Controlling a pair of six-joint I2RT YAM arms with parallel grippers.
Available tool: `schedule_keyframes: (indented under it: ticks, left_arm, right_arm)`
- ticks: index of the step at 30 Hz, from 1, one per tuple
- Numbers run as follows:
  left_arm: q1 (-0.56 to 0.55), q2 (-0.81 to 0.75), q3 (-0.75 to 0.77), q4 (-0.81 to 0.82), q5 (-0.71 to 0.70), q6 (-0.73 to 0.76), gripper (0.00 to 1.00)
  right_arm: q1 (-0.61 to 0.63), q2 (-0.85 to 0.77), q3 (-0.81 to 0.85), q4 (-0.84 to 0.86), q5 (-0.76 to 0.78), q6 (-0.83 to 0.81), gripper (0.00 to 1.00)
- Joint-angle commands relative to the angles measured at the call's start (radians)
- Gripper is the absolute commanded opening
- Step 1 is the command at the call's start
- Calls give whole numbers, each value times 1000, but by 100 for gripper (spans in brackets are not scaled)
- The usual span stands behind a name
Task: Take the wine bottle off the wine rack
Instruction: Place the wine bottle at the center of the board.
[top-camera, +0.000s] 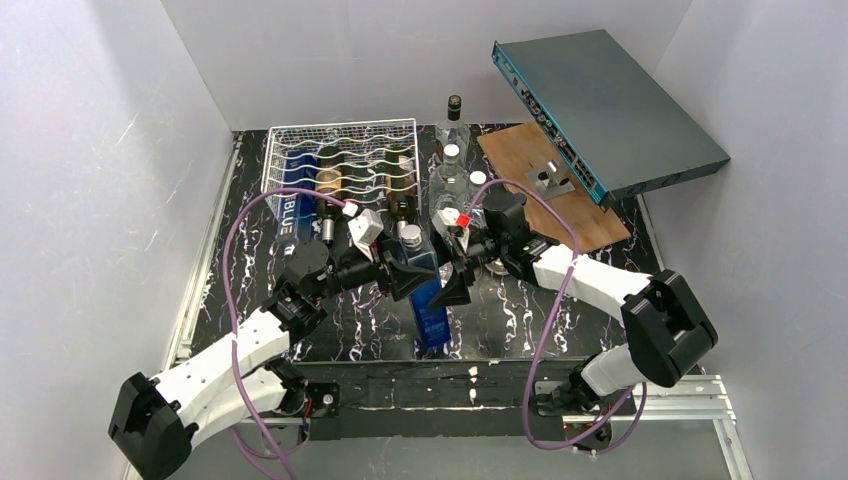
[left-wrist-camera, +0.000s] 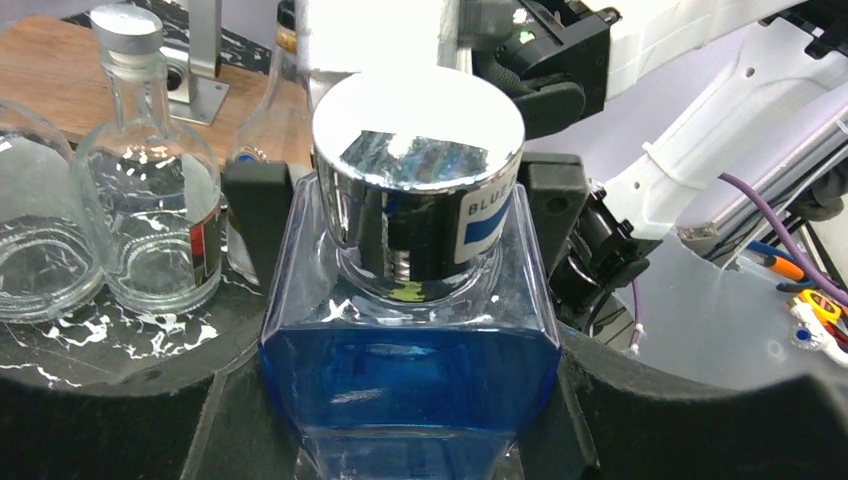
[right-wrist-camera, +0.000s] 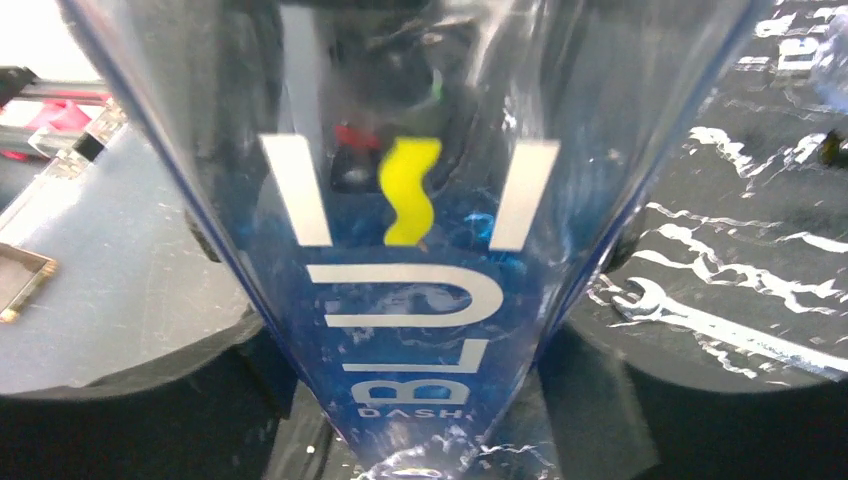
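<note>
wine bottle: blue square bottle with chrome cap; seen lying out in front of the wine rack, over the black marbled table, between the two arms. No part is seen inside the wire rows. Resting or lifted: cannot be told.
left gripper: set across the bottle's shoulders just below the cap; black fingers seen against both sides, so it is judged clamped on the bottle.
right gripper: set around the bottle's body from the other side; the label fills the wrist view. Jaws straddle the glass, but a firm hold or a loose one cannot be told.
rack contents: a second blue bottle and dark bottles are seen in the rows.
nearby: clear glass bottles just behind; wooden board to the right.
step: judged late; bottle looks off the rack and shared between the two arms.
next move: one secure grip to be confirmed before the other is loosened; bottle to be set down on bare table, kept away from the clear bottles.
risk: smooth tapered glass, slip likely if both holds are light.
</note>
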Motion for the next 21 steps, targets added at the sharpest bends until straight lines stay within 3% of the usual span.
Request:
schedule_keyframes:
  ticks: [1, 10, 14, 21]
  left_arm:
    - [-7, -66, 51, 55, 36, -15, 0]
    - [-5, -129, 71, -102, 7, 28, 0]
    - [-4, -199, 114, -262, -58, 99, 0]
    - [-2, -268, 234, -584, -181, 223, 0]
  right_arm:
    - [4, -47, 0, 89, -19, -7, 97]
    - [-7, -56, 14, 55, -7, -22, 98]
    - [-30, -63, 44, -63, -11, -113, 98]
    - [-45, -70, 46, -91, -19, -145, 98]
